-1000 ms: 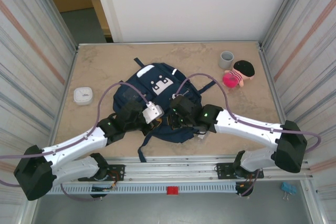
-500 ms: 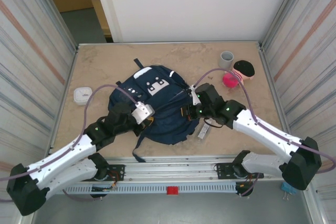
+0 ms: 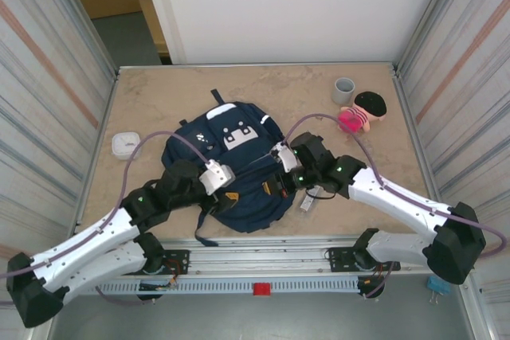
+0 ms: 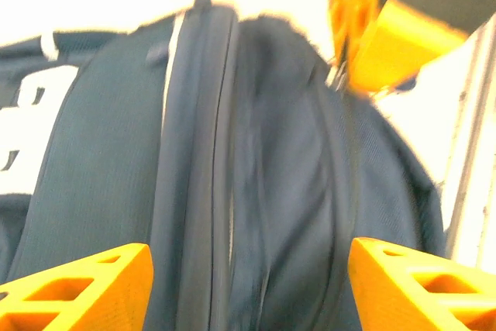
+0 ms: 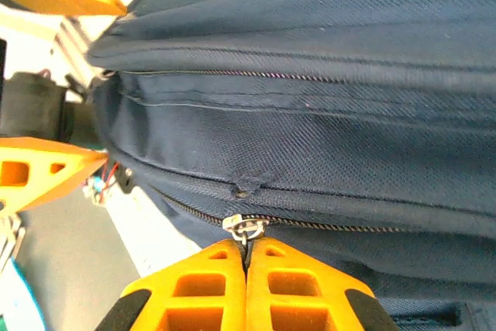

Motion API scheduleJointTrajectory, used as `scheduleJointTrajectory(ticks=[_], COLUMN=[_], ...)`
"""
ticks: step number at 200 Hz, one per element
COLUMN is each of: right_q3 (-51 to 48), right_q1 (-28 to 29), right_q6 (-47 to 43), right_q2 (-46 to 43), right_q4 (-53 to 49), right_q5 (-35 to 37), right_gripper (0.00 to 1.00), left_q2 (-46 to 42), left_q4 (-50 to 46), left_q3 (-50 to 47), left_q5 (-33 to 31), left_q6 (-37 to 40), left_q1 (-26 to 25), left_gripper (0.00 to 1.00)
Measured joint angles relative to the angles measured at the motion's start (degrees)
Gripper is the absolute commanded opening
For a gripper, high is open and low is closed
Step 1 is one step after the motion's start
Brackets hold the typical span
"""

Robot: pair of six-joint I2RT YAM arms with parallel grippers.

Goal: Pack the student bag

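Student bag [image 3: 239, 157] lies flat at the centre of the surface [image 3: 159, 93], its top toward 12 o'clock. Your left gripper [image 4: 248, 269] stands wide over the bag's 7 o'clock part, with fabric between its fingers and nothing gripped. Your right gripper [image 5: 248, 257] is pinched tight on the zipper pull [image 5: 246, 226] at the bag's 4 o'clock side. A grey cup [image 3: 344, 90] and a doll [image 3: 362, 111] sit at 2 o'clock, well apart from the bag.
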Motion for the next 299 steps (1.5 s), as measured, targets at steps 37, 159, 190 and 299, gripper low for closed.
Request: scheduleJointTrajectory(ticks=[37,159,190,299], right_q3=[0.48,0.48,0.44,0.44], right_q1=[2.67,-5.46,-6.58,-2.45], right_q6=[0.0,-1.7,-2.45,-2.51], right_q2=[0.46,-0.13,-0.46,0.48], right_q4=[0.02,-1.7,-2.21,-0.24], right_q5=[-1.88,-4.83,-5.33,-7.78], right_gripper=[0.0,0.0,0.0,0.0], left_q2=[10.93,8.74,5.68,13.9], left_q4=[0.42,-4.42,-7.82,-5.31], left_q3=[8.35,5.07,4.92,5.99], left_q5=[-2.01,-7.98,-8.66,-6.6], left_q6=[4.42,8.15,7.93,10.29], left_q1=[-5.01,-3.3,-3.3,-6.86], left_gripper=[0.62,0.01,0.38,0.42])
